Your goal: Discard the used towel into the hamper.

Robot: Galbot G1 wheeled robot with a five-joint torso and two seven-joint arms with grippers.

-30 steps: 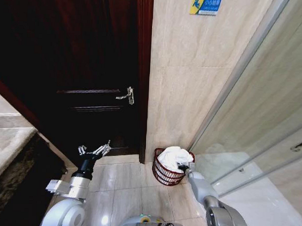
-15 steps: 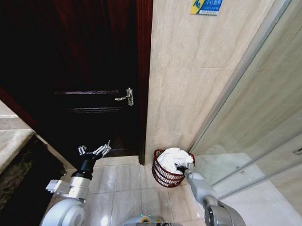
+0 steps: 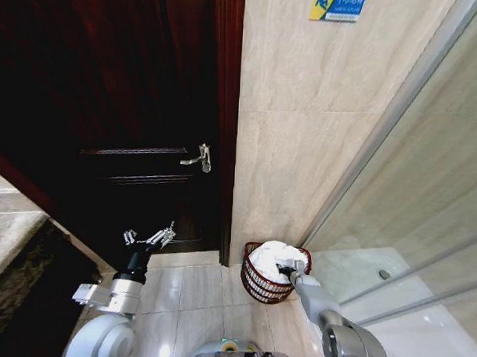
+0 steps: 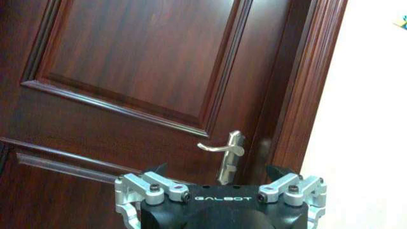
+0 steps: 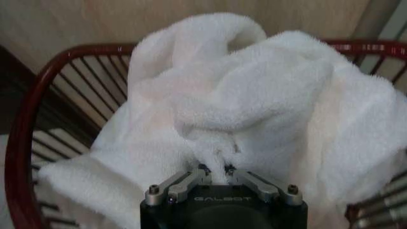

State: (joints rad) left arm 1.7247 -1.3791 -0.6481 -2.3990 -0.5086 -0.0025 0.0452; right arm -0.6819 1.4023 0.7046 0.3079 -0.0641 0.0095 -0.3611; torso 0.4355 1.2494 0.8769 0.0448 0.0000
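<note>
The white towel (image 3: pixel 273 255) lies bunched in the dark red wire hamper (image 3: pixel 258 288), which stands on the floor at the foot of the beige wall. My right gripper (image 3: pixel 290 268) reaches over the hamper's near rim. In the right wrist view its fingers (image 5: pixel 190 180) are shut on a fold of the towel (image 5: pixel 254 90), with the hamper's rim (image 5: pixel 22 129) curving around it. My left gripper (image 3: pixel 148 239) is held up in front of the dark wooden door, open and holding nothing. It also shows at the lower edge of the left wrist view (image 4: pixel 219 193).
The dark wooden door (image 3: pixel 108 103) with a metal lever handle (image 3: pixel 198 157) fills the left. A glass shower partition (image 3: pixel 410 200) runs along the right, close beside the hamper. A stone counter edge (image 3: pixel 5 241) is at the far left. Tiled floor (image 3: pixel 195 290) lies open between door and hamper.
The whole picture has shifted, so the camera moved: door, wall and hamper sit slightly differently in frame. My right gripper stays shut on the towel in the hamper. The left arm holds still.
</note>
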